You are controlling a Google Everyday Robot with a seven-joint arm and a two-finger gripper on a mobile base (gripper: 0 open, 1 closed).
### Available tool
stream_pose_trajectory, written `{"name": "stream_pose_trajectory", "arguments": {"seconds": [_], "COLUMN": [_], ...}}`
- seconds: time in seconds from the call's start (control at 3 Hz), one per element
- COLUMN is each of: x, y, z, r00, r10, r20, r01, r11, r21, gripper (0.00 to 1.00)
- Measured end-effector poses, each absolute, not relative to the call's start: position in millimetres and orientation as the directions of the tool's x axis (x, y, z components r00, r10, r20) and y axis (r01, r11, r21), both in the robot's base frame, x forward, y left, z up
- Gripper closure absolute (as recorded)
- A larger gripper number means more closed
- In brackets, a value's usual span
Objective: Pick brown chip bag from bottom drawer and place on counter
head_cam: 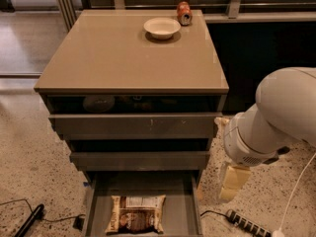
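Note:
The brown chip bag (137,214) lies flat in the open bottom drawer (187,206), label side up, near the drawer's front. Above the drawers is the glossy beige counter (108,53). My gripper (232,182) hangs to the right of the cabinet, at about the height of the drawer's back edge, under the big white arm (276,117). It is apart from the bag and holds nothing that I can see.
A white bowl (162,27) and an orange can (184,13) stand at the counter's far edge. The two upper drawers (133,125) are partly open. A power strip (247,223) and cables lie on the speckled floor to the right, and a black cable at the left.

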State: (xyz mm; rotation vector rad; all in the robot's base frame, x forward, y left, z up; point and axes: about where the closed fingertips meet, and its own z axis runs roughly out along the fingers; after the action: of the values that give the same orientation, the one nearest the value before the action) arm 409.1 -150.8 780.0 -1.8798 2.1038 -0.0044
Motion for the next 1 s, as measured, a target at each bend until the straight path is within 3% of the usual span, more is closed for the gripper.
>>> {"name": "stream_pose_trajectory", "arguments": {"seconds": [1.0], "x": [336], "y": [-121], "z": [695], "r00": [-0.052], "r10": [-0.962], "r20": [-0.269], "r01": [-0.996], "r11": [0.071], "r21": [-0.063], "gripper": [0.0]}}
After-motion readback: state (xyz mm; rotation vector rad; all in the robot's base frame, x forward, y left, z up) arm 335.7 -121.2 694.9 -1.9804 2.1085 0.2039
